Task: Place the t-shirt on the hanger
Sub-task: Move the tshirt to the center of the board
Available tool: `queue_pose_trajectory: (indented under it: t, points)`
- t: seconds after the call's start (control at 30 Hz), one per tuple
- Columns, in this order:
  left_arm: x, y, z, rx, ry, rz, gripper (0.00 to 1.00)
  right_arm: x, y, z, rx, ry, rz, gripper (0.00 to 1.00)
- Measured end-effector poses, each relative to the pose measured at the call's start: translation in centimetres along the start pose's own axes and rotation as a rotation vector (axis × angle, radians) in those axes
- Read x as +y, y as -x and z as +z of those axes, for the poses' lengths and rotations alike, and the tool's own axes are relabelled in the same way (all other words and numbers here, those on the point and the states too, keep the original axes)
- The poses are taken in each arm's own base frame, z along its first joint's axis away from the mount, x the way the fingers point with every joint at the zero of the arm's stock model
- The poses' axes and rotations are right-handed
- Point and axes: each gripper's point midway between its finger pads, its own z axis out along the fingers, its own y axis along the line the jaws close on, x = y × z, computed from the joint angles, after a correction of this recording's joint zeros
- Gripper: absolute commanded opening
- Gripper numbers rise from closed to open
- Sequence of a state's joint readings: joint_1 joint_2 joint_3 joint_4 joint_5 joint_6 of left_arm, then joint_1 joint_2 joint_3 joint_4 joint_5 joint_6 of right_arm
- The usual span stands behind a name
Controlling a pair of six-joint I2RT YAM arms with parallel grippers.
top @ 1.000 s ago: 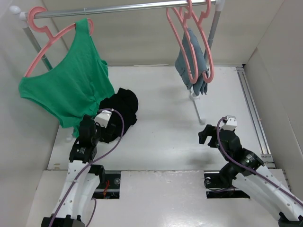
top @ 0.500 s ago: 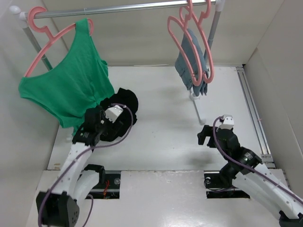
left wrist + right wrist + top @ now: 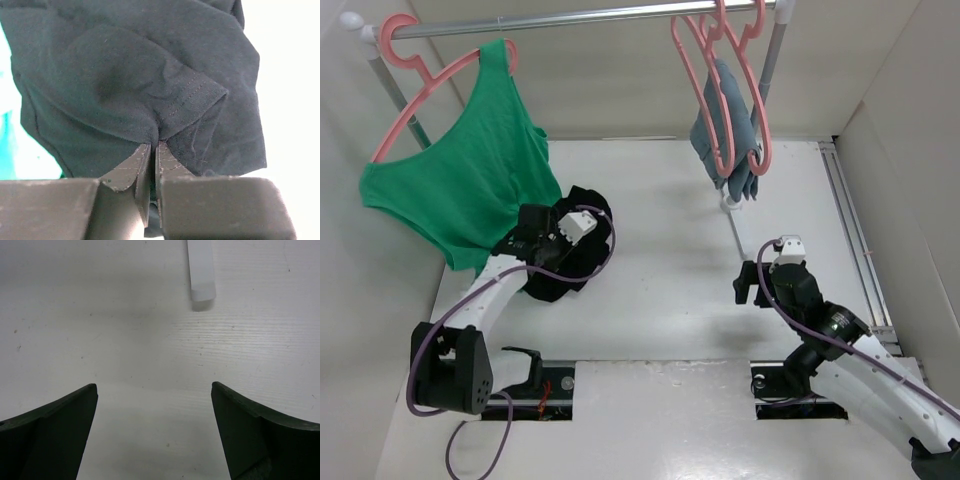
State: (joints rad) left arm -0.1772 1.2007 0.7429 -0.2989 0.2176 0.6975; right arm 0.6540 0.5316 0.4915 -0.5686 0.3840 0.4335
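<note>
The black t-shirt (image 3: 582,205) lies crumpled on the white table at the left, partly under the hem of a green top. My left gripper (image 3: 538,238) is down on it. In the left wrist view the left gripper (image 3: 154,146) is shut on a raised fold of the t-shirt (image 3: 150,75) beside a stitched hem. The pink hanger (image 3: 764,130) hangs on the rail at the upper right, close against a like hanger with a blue-grey garment (image 3: 708,125). My right gripper (image 3: 748,284) hovers over bare table, well apart from both. The right gripper (image 3: 155,387) is open and holds nothing.
A metal rail (image 3: 580,16) crosses the back. A green tank top (image 3: 470,180) on another pink hanger (image 3: 415,75) hangs at the left, above the t-shirt. The rack's white foot (image 3: 201,270) lies just beyond my right gripper. Side walls close in; a track (image 3: 855,240) runs along the right.
My left arm reached forward onto the t-shirt and its jaws went from open to shut on a fold. The right arm shifted slightly forward and left, still open.
</note>
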Motion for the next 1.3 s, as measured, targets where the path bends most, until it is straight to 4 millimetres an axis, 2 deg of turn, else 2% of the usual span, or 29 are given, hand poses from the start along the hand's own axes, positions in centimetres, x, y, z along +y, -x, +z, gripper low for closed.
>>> queue_pose_trajectory:
  t: [0.13,0.27,0.33,0.37,0.43,0.53,0.57,0.6,0.67,0.7,0.77,0.87,0.97,1.07,1.2,1.3]
  points:
    - [-0.8,0.3,-0.1,-0.017,-0.029,0.042,0.00,0.0,0.0,0.0,0.000,0.000,-0.005,1.00]
    - [-2.6,1.9,-1.6,-0.079,-0.072,0.109,0.00,0.0,0.2,-0.1,-0.002,0.002,-0.018,1.00]
    - [-4.5,4.5,-3.6,-0.158,-0.123,0.169,0.00,0.1,0.5,-0.1,-0.006,0.007,-0.025,1.00]
    - [-5.5,6.5,-5.0,-0.217,-0.157,0.206,0.00,0.2,0.7,-0.2,-0.006,0.009,-0.030,1.00]
    - [-7.6,11.1,-8.8,-0.369,-0.228,0.287,0.00,0.5,1.1,-0.2,-0.004,0.016,-0.042,1.00]
    - [-10.9,16.7,-15.2,-0.600,-0.343,0.401,0.00,1.1,1.5,0.1,0.003,0.030,-0.064,1.00]
    - [-12.1,17.8,-17.1,-0.662,-0.386,0.433,0.07,1.3,1.5,0.2,0.008,0.039,-0.074,1.00]
    - [-13.4,18.1,-18.3,-0.698,-0.432,0.458,0.22,1.6,1.6,0.3,0.013,0.050,-0.084,1.00]
    - [-15.6,17.3,-19.6,-0.716,-0.528,0.493,0.60,2.2,1.5,0.7,0.026,0.076,-0.109,1.00]
    - [-16.4,16.7,-19.8,-0.710,-0.569,0.508,0.87,2.5,1.3,0.8,0.038,0.089,-0.122,1.00]
    - [-17.9,14.6,-19.2,-0.657,-0.654,0.520,1.00,3.0,1.0,1.2,0.059,0.109,-0.145,1.00]
    - [-19.2,11.5,-17.7,-0.545,-0.739,0.499,1.00,3.6,0.6,1.6,0.091,0.137,-0.177,1.00]
    - [-19.0,10.2,-16.6,-0.488,-0.710,0.443,1.00,4.2,0.6,1.8,0.098,0.166,-0.193,1.00]
    - [-16.7,10.8,-15.4,-0.517,-0.523,0.354,0.95,5.5,0.8,2.2,0.101,0.222,-0.208,1.00]
    - [-14.1,10.5,-13.0,-0.491,-0.338,0.251,0.92,7.9,0.7,3.4,0.117,0.305,-0.224,1.00]
    - [-13.0,10.2,-9.7,-0.393,-0.276,0.215,0.92,9.6,-0.5,4.8,0.170,0.342,-0.251,1.00]
